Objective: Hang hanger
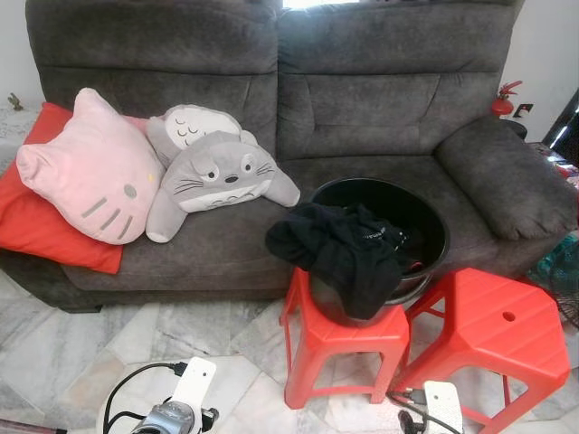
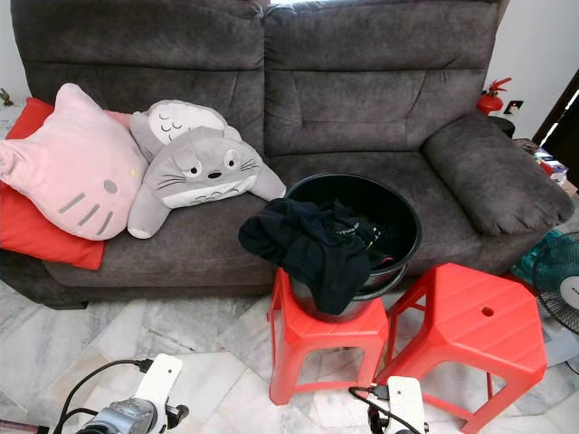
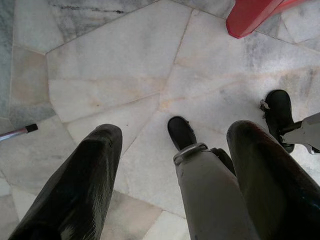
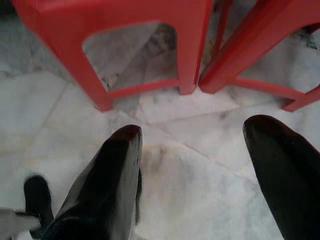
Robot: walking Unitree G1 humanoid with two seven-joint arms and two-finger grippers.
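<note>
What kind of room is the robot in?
Most likely a home living room: a big grey sofa with a pink cat cushion and a grey plush toy, and a marble floor.

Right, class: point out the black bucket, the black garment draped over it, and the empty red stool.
black bucket (image 1: pixel 425 215), left eye view, on its inner back wall.
black garment (image 1: pixel 348 258), left eye view, on the bunched cloth over the rim.
red stool (image 2: pixel 475 330), right eye view, on its seat top.

Pretty even, soft daylight, head views sharp. Bright window glare above the sofa (image 1: pixel 271 136). Wrist views have blurry close-up fingers, floor in focus.
</note>
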